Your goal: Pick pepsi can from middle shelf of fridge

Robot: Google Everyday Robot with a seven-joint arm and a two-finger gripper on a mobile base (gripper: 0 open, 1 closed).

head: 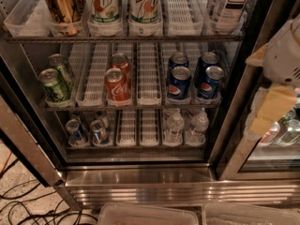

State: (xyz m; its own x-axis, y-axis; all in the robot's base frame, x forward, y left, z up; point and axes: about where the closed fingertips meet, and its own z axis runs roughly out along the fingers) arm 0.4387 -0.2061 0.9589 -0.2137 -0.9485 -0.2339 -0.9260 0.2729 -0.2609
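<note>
The fridge (140,177) stands open in front of me, with a stainless steel frame. Its middle shelf (140,107) is a wire rack with white lane dividers. Several blue pepsi cans stand upright on its right side in two lanes: front left (179,82), back left (178,60), front right (211,81), back right (207,60). My gripper (272,108), white with yellowish pads, hangs at the right edge of the view, outside the fridge. It is right of the pepsi cans and apart from them. It holds nothing that I can see.
Red Coca-Cola cans (116,84) and green cans (54,84) share the middle shelf. Tall 7UP cans (104,3) and a tea bottle (232,3) stand above. Water bottles (174,125) and small cans (75,131) stand below. A dark door post (234,102) separates gripper and shelf. Cables (28,205) lie on the floor.
</note>
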